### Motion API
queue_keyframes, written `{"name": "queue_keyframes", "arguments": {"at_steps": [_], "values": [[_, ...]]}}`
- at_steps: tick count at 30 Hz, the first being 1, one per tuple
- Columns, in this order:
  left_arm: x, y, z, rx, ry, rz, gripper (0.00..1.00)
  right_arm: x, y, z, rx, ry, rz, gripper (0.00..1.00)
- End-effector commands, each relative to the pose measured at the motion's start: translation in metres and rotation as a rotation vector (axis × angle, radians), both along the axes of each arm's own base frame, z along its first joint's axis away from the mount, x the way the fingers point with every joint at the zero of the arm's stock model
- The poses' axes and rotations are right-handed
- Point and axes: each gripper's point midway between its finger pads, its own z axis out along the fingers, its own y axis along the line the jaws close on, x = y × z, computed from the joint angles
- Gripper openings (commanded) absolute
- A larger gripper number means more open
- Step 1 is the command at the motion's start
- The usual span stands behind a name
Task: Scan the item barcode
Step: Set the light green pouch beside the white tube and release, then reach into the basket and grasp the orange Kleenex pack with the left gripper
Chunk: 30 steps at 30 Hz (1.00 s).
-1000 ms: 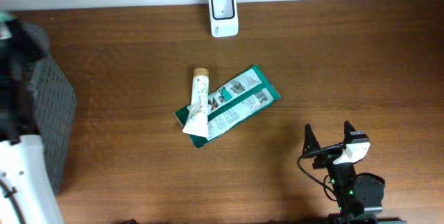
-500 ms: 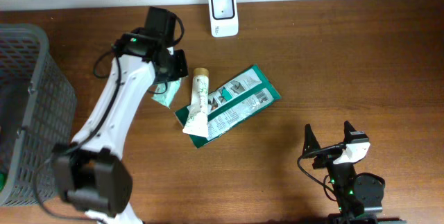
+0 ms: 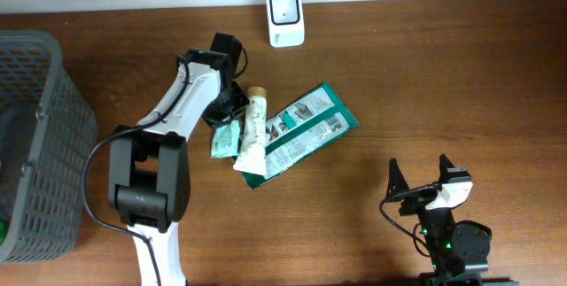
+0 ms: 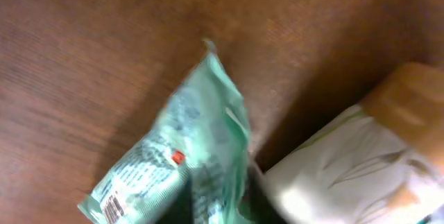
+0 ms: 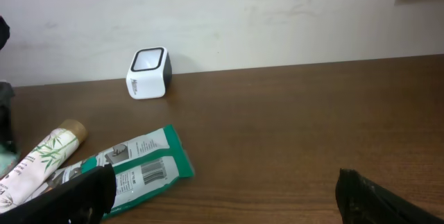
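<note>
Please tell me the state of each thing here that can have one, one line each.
scanner, standing, untouched
tube, lying across the green pack, cap on
green pack, lying flat, barcode up
small pouch, lying on the table beside the tube
basket, upright
left gripper, by the pouch, opening unclear
right gripper, open, empty

On the counter (image 3: 443,82) I count three products: one tube (image 3: 254,131) with a tan cap, one long dark-green packet (image 3: 310,128) and one small pale-green pouch (image 3: 225,137). There is one white scanner (image 3: 285,18), one grey basket (image 3: 53,82), and two robot arms, the left arm (image 3: 182,100) and the right arm (image 3: 434,202).
</note>
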Motion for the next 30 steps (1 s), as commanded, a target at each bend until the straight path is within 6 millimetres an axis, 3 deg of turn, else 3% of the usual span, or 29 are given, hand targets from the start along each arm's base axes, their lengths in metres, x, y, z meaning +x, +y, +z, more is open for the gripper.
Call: {"name": "queue_keyframes", "arguments": {"at_steps": [1, 3, 5, 7, 9, 11, 13, 15, 17, 21, 24, 25, 30], "values": [[0.008, -0.002, -0.002, 0.001, -0.024, -0.005, 0.99, 0.000, -0.002, -0.003, 0.006, 0.006, -0.008, 0.99], [0.019, -0.004, 0.017, 0.000, -0.064, -0.087, 0.99, 0.000, -0.002, -0.003, 0.006, 0.006, -0.008, 0.98], [0.035, 0.004, 0.060, 0.050, -0.139, -0.127, 0.99, 0.000, -0.002, -0.003, 0.006, 0.006, -0.008, 0.98], [0.049, 0.020, 0.135, 0.144, -0.268, -0.146, 0.99, 0.000, -0.002, -0.003, 0.006, 0.006, -0.008, 0.98], [0.058, 0.022, 0.235, 0.201, -0.481, -0.332, 0.99, 0.000, -0.002, -0.003, 0.006, 0.006, -0.008, 0.98], [0.053, 0.029, 0.298, 0.244, -0.622, -0.419, 0.99, 0.000, -0.002, -0.003, 0.006, 0.006, -0.008, 0.98], [0.036, 0.054, 0.337, 0.271, -0.681, -0.378, 0.99, 0.000, -0.002, -0.003, 0.006, 0.006, -0.008, 0.98], [0.000, 0.131, 0.367, 0.357, -0.678, -0.126, 0.99, 0.000, -0.002, -0.003, 0.006, 0.006, -0.008, 0.98], [-0.028, 0.200, 0.367, 0.406, -0.614, 0.062, 1.00, 0.000, -0.002, -0.003, 0.006, 0.006, -0.008, 0.98], [-0.090, 0.321, 0.341, 0.442, -0.454, 0.460, 0.99, 0.000, -0.002, -0.003, 0.006, 0.006, -0.008, 0.98], [-0.121, 0.360, 0.317, 0.433, -0.359, 0.624, 0.99, 0.000, -0.002, -0.003, 0.006, 0.006, -0.008, 0.98], [-0.134, 0.377, 0.298, 0.428, -0.301, 0.678, 0.99, 0.000, -0.002, -0.003, 0.006, 0.006, -0.008, 0.98], [-0.146, 0.431, 0.237, 0.441, -0.219, 0.730, 1.00, 0.000, -0.002, -0.003, 0.006, 0.006, -0.008, 0.99]]}}
